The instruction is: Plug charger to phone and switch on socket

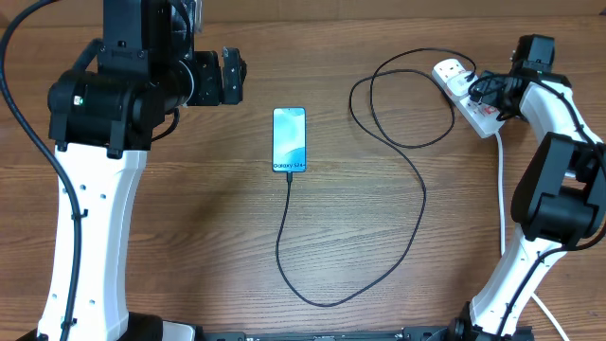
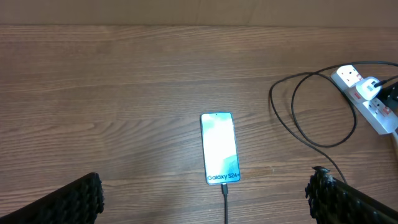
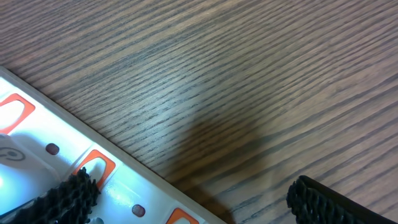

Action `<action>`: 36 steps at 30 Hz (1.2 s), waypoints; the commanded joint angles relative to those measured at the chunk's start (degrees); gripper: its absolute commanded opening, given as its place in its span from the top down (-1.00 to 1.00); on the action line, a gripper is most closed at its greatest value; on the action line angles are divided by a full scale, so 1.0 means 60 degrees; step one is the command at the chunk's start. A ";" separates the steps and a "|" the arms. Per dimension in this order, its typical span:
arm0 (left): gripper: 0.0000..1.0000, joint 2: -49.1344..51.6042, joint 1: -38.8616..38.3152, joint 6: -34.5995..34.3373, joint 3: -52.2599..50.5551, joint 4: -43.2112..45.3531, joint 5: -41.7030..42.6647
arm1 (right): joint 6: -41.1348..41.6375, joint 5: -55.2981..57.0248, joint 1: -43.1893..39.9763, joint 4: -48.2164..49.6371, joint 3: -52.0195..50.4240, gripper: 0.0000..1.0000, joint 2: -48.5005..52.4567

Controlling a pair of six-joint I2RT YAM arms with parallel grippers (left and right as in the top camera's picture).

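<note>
While the phone (image 1: 290,140) lies screen-up at mid-frame, the charger (image 1: 422,194) meets its lower edge and loops rightward to the socket (image 1: 450,71) at upper right. Over the socket, the right gripper (image 1: 485,91) hangs spread wide, grasping nothing; the left gripper (image 1: 230,76), upper left, gapes empty.

Wooden table (image 1: 189,237): phone (image 1: 290,140), charger (image 1: 422,194), socket (image 1: 485,118).

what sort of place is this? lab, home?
Probably a robotics lab bench: left arm and right arm at a wood-grain table, with a phone, charger and socket laid out.
</note>
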 commanded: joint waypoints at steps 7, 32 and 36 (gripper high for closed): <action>-0.99 0.0022 0.0036 -0.0164 0.0007 0.0011 -0.0135 | 0.0484 -0.0255 -0.0160 0.0273 0.0178 -1.00 0.0047; -0.99 0.0022 0.0036 -0.0160 0.0007 0.0011 -0.0138 | 0.0481 -0.0266 -0.0222 0.0452 0.0175 -1.00 0.0295; -0.99 0.0022 0.0036 -0.0164 0.0007 0.0007 -0.0135 | 0.0481 -0.0539 -0.0222 0.0419 0.0175 -1.00 0.0372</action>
